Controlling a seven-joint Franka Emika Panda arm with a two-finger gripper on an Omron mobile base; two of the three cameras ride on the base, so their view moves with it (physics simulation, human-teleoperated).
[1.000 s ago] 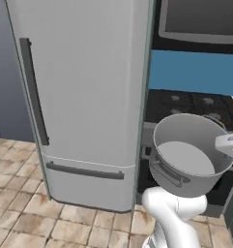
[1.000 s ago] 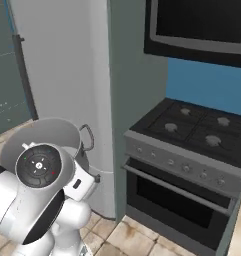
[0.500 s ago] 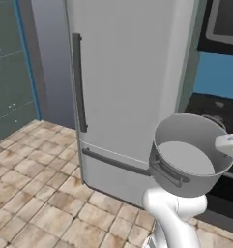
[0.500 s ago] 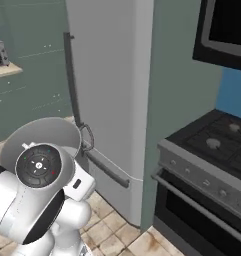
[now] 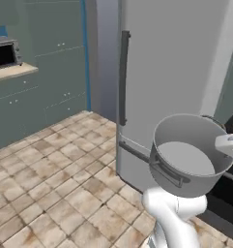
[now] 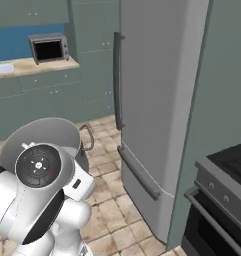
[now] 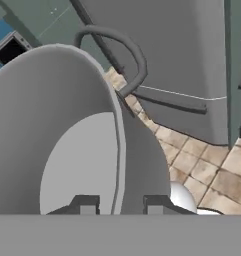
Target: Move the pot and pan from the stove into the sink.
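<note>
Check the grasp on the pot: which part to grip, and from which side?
Grip the pot's rim wall, one fingertip inside and one outside, coming from above the open mouth. The wall is thin, straight and upright, so it fits between open jaws; the loop handle is narrow and curved. The end effector already pinches that rim.

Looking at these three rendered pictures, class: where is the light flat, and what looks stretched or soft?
Left base view: the pot is evenly lit, with soft edges. Right base view: the fridge shows flat shading, no glare. Hand view: the pot's rim bulges, stretched by closeness.
</note>
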